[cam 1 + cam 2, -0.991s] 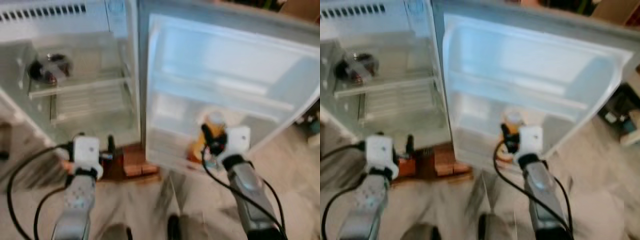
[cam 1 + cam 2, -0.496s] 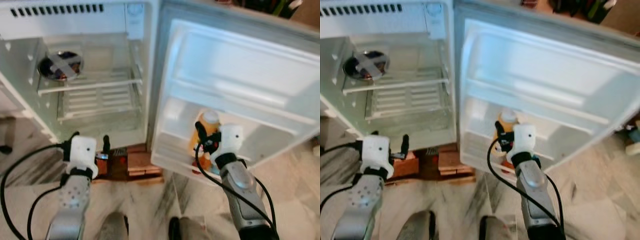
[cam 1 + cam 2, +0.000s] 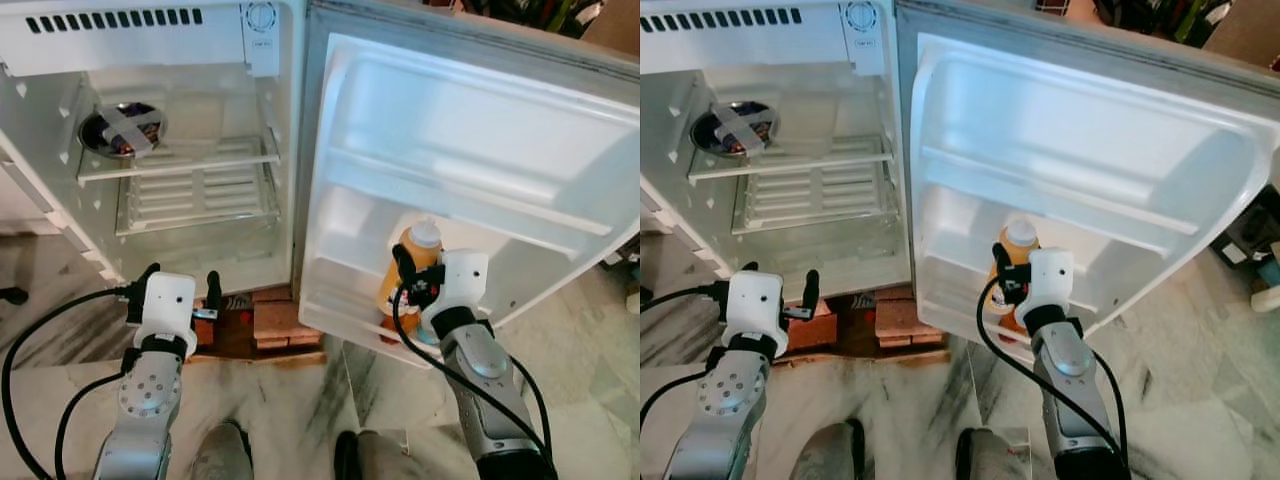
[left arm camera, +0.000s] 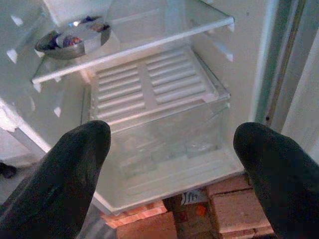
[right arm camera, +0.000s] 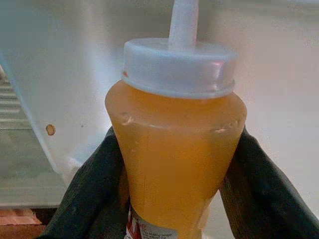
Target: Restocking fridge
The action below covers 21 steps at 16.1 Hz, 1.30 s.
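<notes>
My right gripper (image 5: 174, 199) clamps the bottle (image 5: 177, 149) at its waist, inside the door (image 3: 480, 130); full, smooth, likely slippery; left gripper (image 4: 169, 169) spread, idle.

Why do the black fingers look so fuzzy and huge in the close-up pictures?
In the left wrist view the left gripper fingers sit very near the lens, so they blur while the fridge stays sharp. In the right wrist view the right gripper fingers look soft too, yet the orange bottle is crisp. Both eye views are bright and sharp.
</notes>
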Available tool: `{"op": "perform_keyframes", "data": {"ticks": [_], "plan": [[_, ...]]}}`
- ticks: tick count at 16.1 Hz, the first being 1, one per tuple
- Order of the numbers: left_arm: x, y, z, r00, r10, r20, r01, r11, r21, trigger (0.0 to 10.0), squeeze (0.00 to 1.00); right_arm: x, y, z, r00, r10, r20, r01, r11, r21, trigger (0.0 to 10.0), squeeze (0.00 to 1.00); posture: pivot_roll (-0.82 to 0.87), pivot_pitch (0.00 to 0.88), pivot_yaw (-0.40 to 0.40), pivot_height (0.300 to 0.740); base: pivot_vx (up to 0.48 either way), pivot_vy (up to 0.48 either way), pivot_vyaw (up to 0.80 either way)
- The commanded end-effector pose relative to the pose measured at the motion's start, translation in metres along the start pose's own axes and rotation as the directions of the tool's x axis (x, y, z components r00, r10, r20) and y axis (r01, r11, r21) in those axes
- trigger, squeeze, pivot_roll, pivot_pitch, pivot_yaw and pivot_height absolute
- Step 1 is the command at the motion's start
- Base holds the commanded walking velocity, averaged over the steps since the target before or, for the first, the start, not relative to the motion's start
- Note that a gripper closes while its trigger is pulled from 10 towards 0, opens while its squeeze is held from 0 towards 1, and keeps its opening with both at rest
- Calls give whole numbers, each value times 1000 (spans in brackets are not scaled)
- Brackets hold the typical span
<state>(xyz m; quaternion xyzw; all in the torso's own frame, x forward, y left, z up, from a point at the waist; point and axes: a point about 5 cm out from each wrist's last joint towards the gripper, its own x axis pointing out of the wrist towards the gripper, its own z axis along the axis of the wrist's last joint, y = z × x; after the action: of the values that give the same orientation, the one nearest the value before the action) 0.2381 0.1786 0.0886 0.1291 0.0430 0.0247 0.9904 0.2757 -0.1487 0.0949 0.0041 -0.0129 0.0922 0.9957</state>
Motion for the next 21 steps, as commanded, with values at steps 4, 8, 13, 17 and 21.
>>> {"op": "perform_keyframes", "data": {"ticks": [4,8,13,17,21], "plan": [[-1,-2,-2,1000,-1,-8,1,1000,11,10000,0,0,-3,-1,1000,-13,2,13,1000,7,10000,0,131,181,-63,642,0,0,0],[0,-2,-2,1000,3,-7,-3,1000,16,10000,0,1,-1,-1,1000,-9,5,9,1000,9,10000,0,131,181,-62,592,0,0,0],[1,-1,0,999,33,12,-34,998,46,10000,0,3,0,1,1000,-2,18,2,1000,9,10000,0,135,183,-62,582,0,0,0],[1,2,-2,999,53,1,-53,997,48,10000,0,4,1,1,1000,5,22,-6,1000,6,10000,0,135,183,-62,582,0,0,0],[1,3,-3,999,47,-8,-47,998,33,10000,0,7,1,3,1000,7,29,-7,1000,1,10000,0,134,181,-65,582,0,0,0]]}}
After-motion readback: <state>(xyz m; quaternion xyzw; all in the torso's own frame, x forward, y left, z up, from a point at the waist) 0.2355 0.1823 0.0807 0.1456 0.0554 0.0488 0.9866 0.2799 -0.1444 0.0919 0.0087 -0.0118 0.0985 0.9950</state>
